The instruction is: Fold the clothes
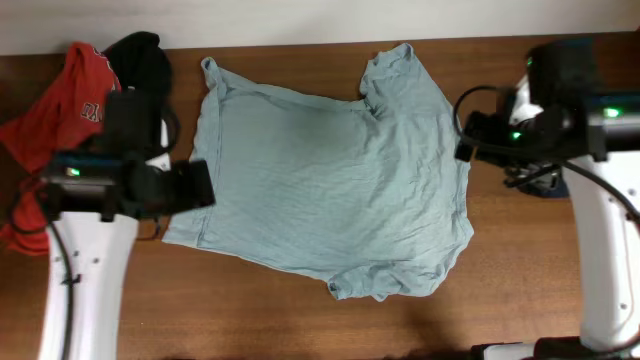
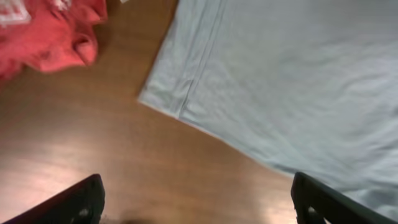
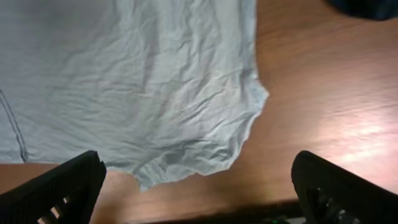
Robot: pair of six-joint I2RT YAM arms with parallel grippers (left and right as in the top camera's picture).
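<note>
One pale grey-blue T-shirt (image 1: 320,180) is seen spread flat and wrinkled over the middle of the desk (image 1: 250,320), reaching close to the back edge. One red tee (image 1: 70,100) with white lettering is bunched at the back left corner. One black garment (image 1: 145,55) is heaped just beside it against the back edge. Near the right edge one dark blue thing (image 3: 367,5) is glimpsed, mostly hidden by the right arm in the overhead view; it is perhaps a fourth garment, but that cannot be told.

Two grippers are counted. The left gripper (image 2: 198,202) is held with its two fingers (image 2: 74,202) spread wide, and nothing is gripped between them. Bare wood is seen below it, just beside the hemmed corner at the shirt's left side. The right gripper (image 3: 199,193) is likewise held wide apart and empty, its fingers (image 3: 342,186) set to either side of a rumpled edge at the shirt's right side.
</note>
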